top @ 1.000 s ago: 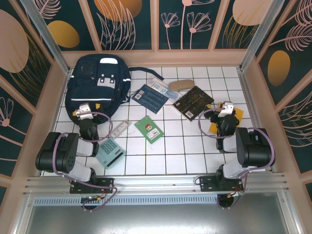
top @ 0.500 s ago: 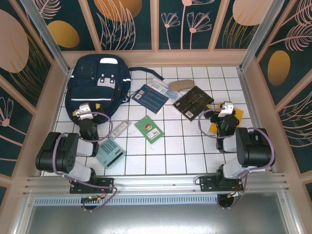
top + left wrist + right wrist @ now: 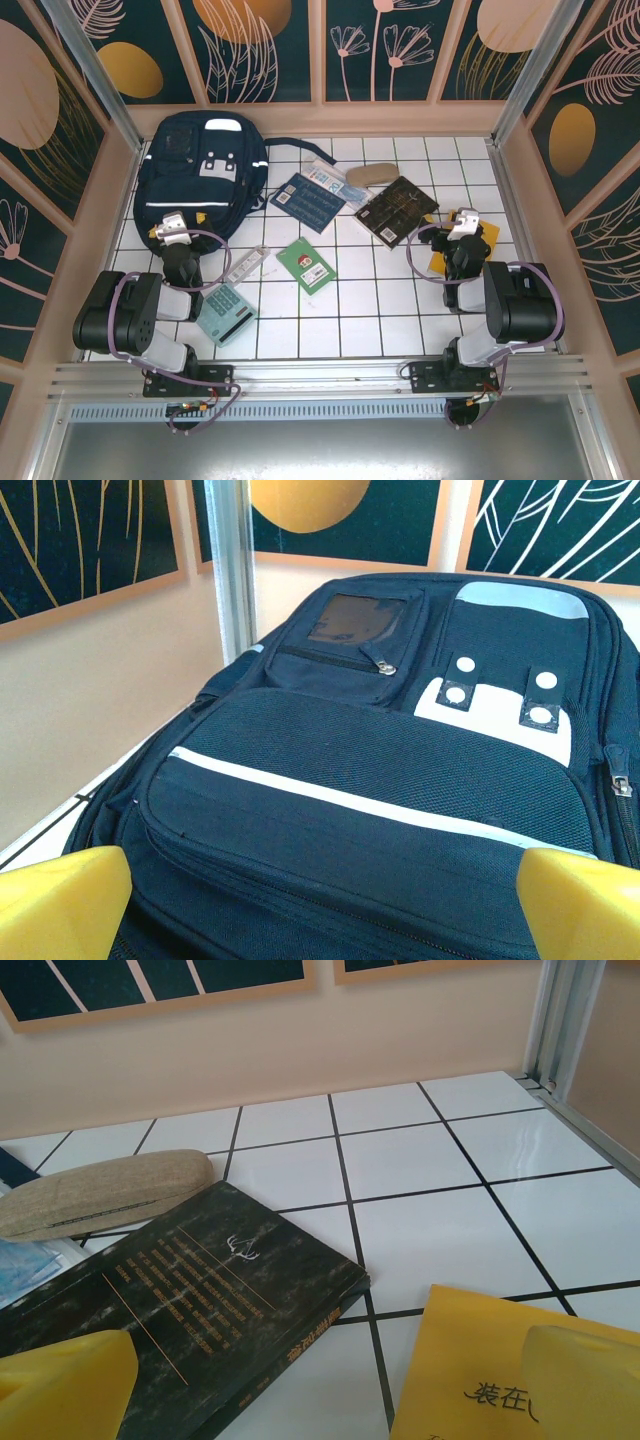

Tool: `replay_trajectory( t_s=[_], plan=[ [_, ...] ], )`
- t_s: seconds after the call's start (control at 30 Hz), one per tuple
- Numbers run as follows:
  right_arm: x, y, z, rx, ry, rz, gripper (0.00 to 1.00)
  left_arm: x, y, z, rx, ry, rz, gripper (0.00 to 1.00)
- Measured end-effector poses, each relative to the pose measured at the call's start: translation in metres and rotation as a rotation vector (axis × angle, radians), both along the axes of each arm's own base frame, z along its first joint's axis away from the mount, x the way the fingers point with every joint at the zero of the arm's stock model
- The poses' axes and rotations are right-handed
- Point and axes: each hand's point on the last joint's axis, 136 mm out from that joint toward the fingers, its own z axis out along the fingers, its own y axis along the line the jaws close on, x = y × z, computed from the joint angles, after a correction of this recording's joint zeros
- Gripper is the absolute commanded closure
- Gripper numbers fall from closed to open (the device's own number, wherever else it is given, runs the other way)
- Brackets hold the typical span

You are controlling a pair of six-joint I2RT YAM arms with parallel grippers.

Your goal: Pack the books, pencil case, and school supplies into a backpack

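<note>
The backpack (image 3: pixel 200 170) is navy fabric with white patches, a thin pale stripe across its front pocket and a small zipped pocket above that. It lies flat, front up, straight ahead of the left gripper (image 3: pixel 172 228). Its long axis runs away from that gripper towards the far wall, the bottom end nearest the fingers. From the left wrist the backpack (image 3: pixel 400 780) spreads just beyond the left gripper (image 3: pixel 320 900), whose yellow fingers (image 3: pixel 60 900) stand wide apart with nothing between them.

To the right of that gripper lie a slim white-grey bar (image 3: pixel 247 264) and a small green book (image 3: pixel 306 265). Behind it, nearer its base, is the mint-green calculator (image 3: pixel 226 312).

The right gripper (image 3: pixel 466 222) is also spread wide and empty, poised over the yellow-orange book (image 3: pixel 488 238). Ahead and to its left is the dark brown book (image 3: pixel 396 210), set on a diagonal. Beyond that the tan pencil case (image 3: pixel 368 176) lies with its long side across. Further left are a clear bluish packet (image 3: pixel 325 178) and the dark blue book (image 3: pixel 310 200).

The right wrist view shows the yellow-orange book (image 3: pixel 480 1370) beneath the right gripper (image 3: pixel 320 1380), and the dark brown book (image 3: pixel 200 1310) beside it.
</note>
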Motion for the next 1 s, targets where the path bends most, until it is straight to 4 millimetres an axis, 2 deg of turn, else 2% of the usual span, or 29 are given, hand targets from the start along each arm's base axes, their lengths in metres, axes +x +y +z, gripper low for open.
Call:
replay_trajectory(
  t_s=[0.2,0.27,0.33,0.47,0.53,0.6,0.67,0.77,0.93,1.0],
  plan=[
    [0.0,-0.005,-0.001,-0.009,0.008,-0.052,0.01,0.0,0.0,0.002,0.001,0.017,0.002,0.01],
    [0.001,-0.008,0.0,-0.01,0.033,-0.08,0.01,0.007,0.005,0.014,-0.012,0.035,0.04,0.01],
    [0.008,-0.015,0.011,0.007,0.043,-0.127,0.01,0.019,0.013,0.045,-0.049,0.009,0.101,0.01],
    [0.025,-0.029,0.059,0.083,-0.004,-0.218,0.01,0.042,0.019,0.128,-0.166,-0.057,0.16,0.01],
    [0.024,-0.03,0.076,0.148,-0.03,-0.21,0.01,0.05,0.015,0.16,-0.211,-0.064,0.142,0.01],
    [0.02,-0.031,0.09,0.239,-0.054,-0.187,0.01,0.054,0.006,0.175,-0.237,-0.048,0.091,0.01],
    [0.017,-0.03,0.096,0.329,-0.049,-0.176,0.01,0.055,-0.005,0.17,-0.251,-0.001,0.025,0.04],
    [0.02,-0.022,0.109,0.454,-0.036,-0.12,0.01,0.057,-0.027,0.145,-0.266,0.114,-0.094,0.16],
    [0.025,0.024,0.133,0.592,-0.003,0.081,0.01,0.061,-0.063,0.092,-0.284,0.312,-0.264,0.25],
    [0.025,0.051,0.139,0.601,0.025,0.157,0.01,0.062,-0.073,0.071,-0.28,0.384,-0.296,0.28]
  ],
)
